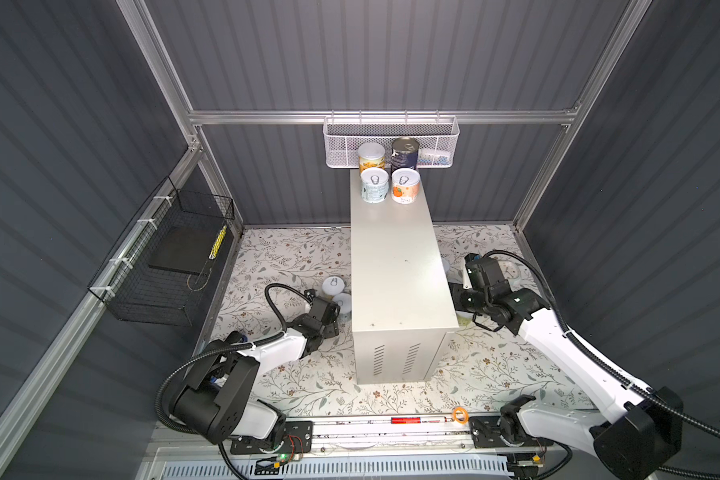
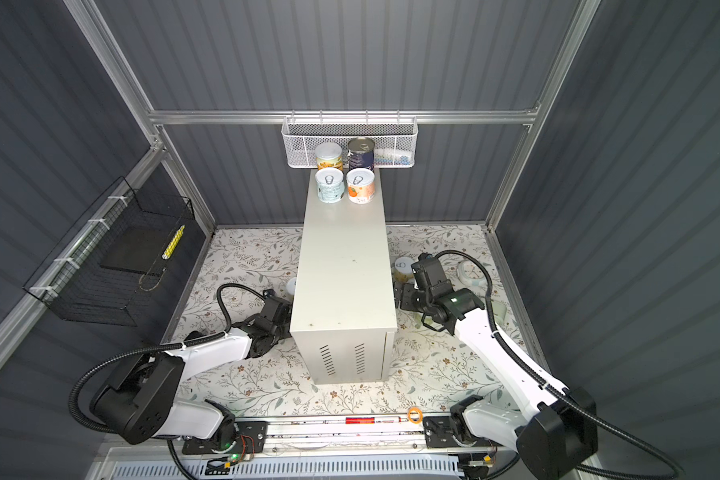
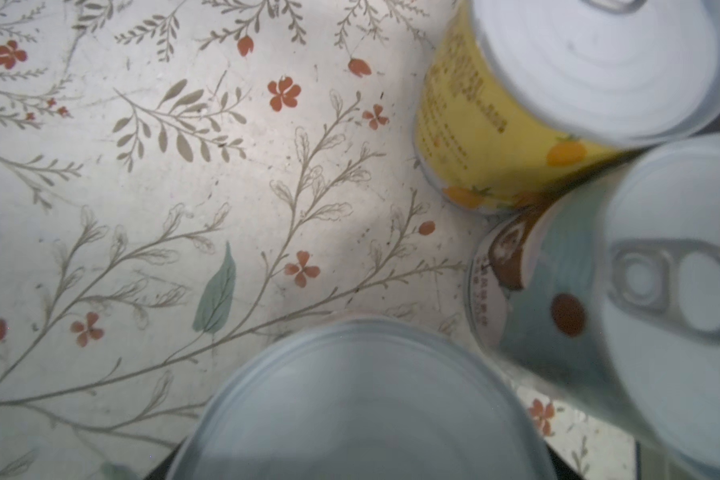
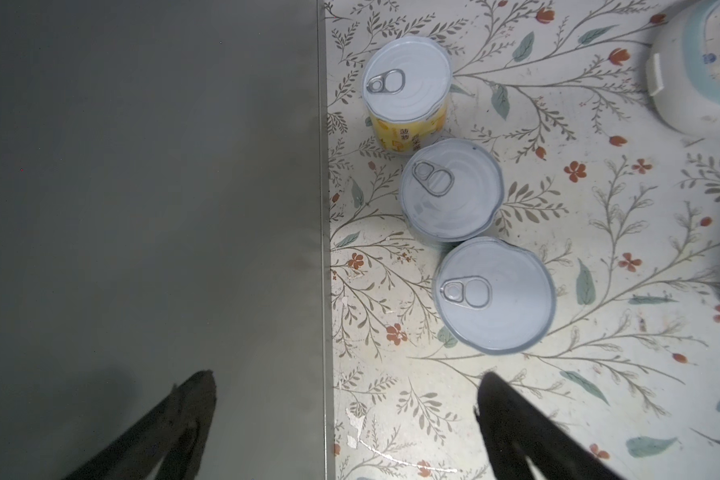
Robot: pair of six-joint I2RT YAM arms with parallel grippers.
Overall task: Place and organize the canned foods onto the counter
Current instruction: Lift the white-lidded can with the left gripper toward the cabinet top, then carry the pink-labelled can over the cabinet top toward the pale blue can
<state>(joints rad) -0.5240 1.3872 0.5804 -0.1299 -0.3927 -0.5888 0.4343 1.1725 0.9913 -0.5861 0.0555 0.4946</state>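
Pick-up step in hand on the left side. Four cans [image 1: 374,185] stand at the far end of the desk [image 1: 395,266]; the others stand on the floral mat [image 3: 184,208] on both sides of it. The left gripper [image 1: 334,312] hangs low over a white-lidded can [image 3: 362,399], with a yellow can [image 3: 495,137] and a pale blue can [image 3: 566,291] just beside it. Its fingers are out of sight, so its grip cannot be told. The right gripper [image 4: 346,378] is spread wide and empty, straddling the desk edge, three cans [image 4: 452,193] just ahead. Next move, by judgement: firm closure, then a straight lift clear of the neighbours.
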